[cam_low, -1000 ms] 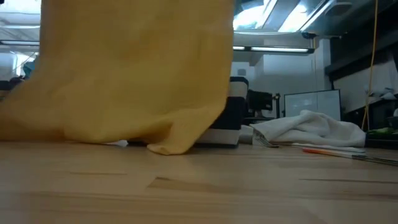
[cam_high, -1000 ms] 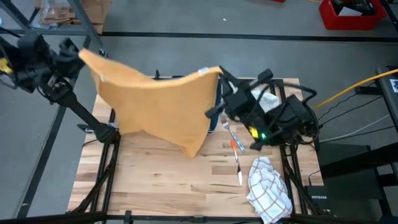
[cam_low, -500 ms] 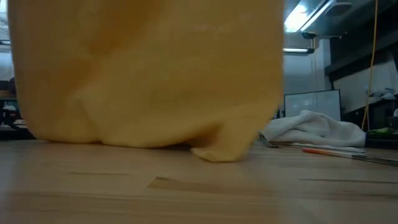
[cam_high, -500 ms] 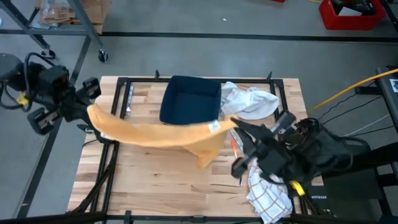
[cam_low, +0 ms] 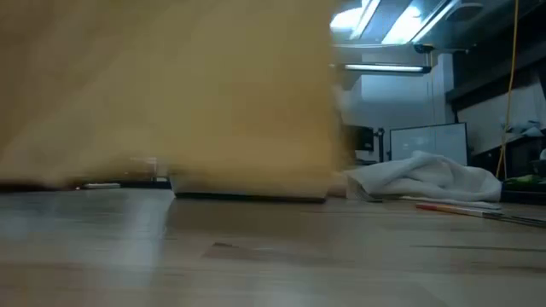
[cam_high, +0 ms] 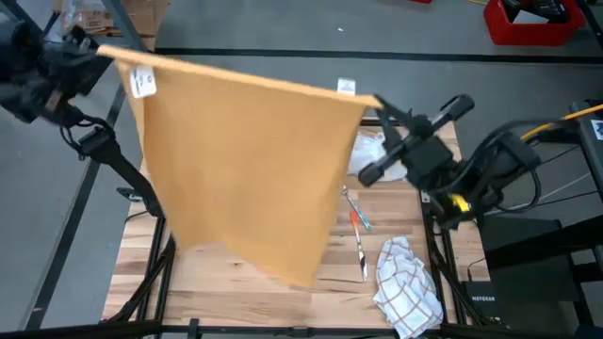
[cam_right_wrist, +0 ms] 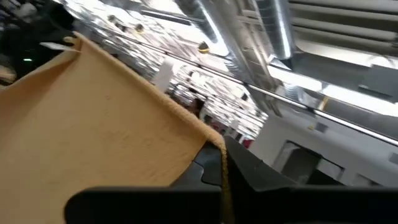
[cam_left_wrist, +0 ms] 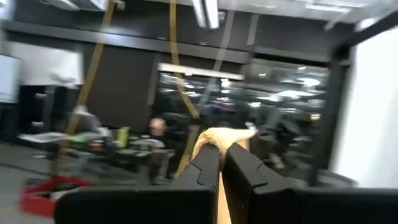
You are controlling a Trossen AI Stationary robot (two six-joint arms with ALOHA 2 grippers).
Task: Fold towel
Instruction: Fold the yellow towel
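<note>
A pale wooden bench [cam_high: 236, 282] stands on a grey floor, with a dim workshop of ceiling lights behind it. The left tool [cam_high: 94, 47] is clenched on one top corner of the large mustard-yellow cloth towel [cam_high: 245, 169]; the right tool [cam_high: 377, 102] is clenched on the other. The towel hangs stretched flat between them above the bench, soft and matte, with small white tags along its top edge. Beside it lie a crumpled white cloth [cam_high: 372, 155], a checked white rag [cam_high: 407, 282] and a metal fork [cam_high: 355, 209].
</note>
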